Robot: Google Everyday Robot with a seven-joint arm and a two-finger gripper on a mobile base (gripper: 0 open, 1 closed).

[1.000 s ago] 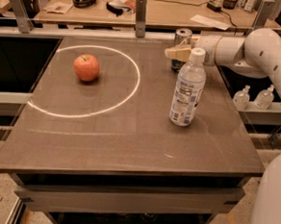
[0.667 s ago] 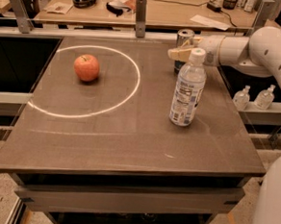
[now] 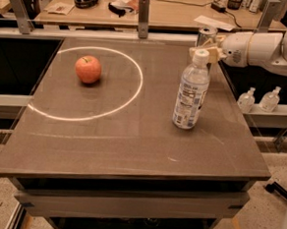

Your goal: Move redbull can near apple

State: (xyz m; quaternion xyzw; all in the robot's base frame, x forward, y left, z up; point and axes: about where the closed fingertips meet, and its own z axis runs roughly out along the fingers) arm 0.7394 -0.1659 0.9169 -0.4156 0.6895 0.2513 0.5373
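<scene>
The redbull can (image 3: 206, 36) is at the table's far right edge, just behind the water bottle; only its silver top and upper part show. My gripper (image 3: 207, 50) reaches in from the right on a white arm and is shut around the can's body. The red-orange apple (image 3: 88, 69) sits on the left part of the table, inside a bright ring of light, far to the left of the can.
A clear plastic water bottle (image 3: 191, 92) with a white cap stands upright just in front of the can and gripper. The dark table (image 3: 131, 150) has a rail along its back. Two small bottles (image 3: 258, 100) stand on a shelf to the right.
My gripper and the can have moved together a little to the right along the back edge. The bottle and apple have not moved.
</scene>
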